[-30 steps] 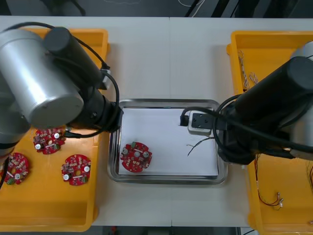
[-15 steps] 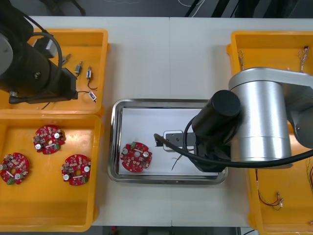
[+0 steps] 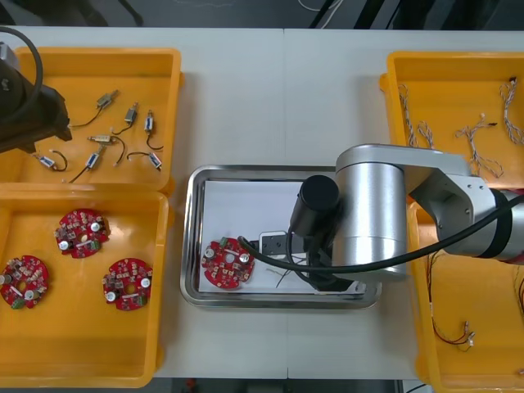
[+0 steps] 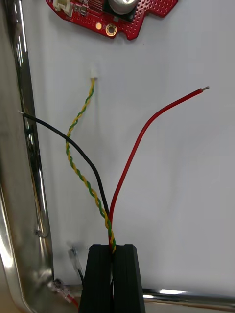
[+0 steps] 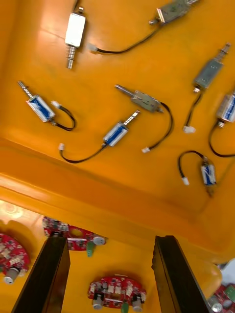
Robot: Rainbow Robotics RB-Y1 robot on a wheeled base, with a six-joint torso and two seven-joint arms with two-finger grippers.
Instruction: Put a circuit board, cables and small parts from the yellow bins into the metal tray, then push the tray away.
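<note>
A light, off-white flat table (image 3: pixel 246 98) spreads under and around the jaws of the right gripper (image 4: pixel 112 247), with a thin straight seam (image 3: pixel 284 98) crossing its top on the far side of them. Beyond the table's far edge, well apart from those jaws, lies a strip of dark floor (image 3: pixel 221 12) with black slanted bars (image 3: pixel 360 11) and a pale cord (image 3: pixel 315 5). The light is even, leaving only faint, soft shadows on the tabletop.

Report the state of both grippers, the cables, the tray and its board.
Right gripper, shut on the cables, low over the metal tray.
Left gripper, open, above small metal parts in a yellow bin.
Cables, pinched partway along, free ends spread over the tray's white inside.
Metal tray, between the bins, not yet pushed.
Circuit board, flat in the tray.
</note>
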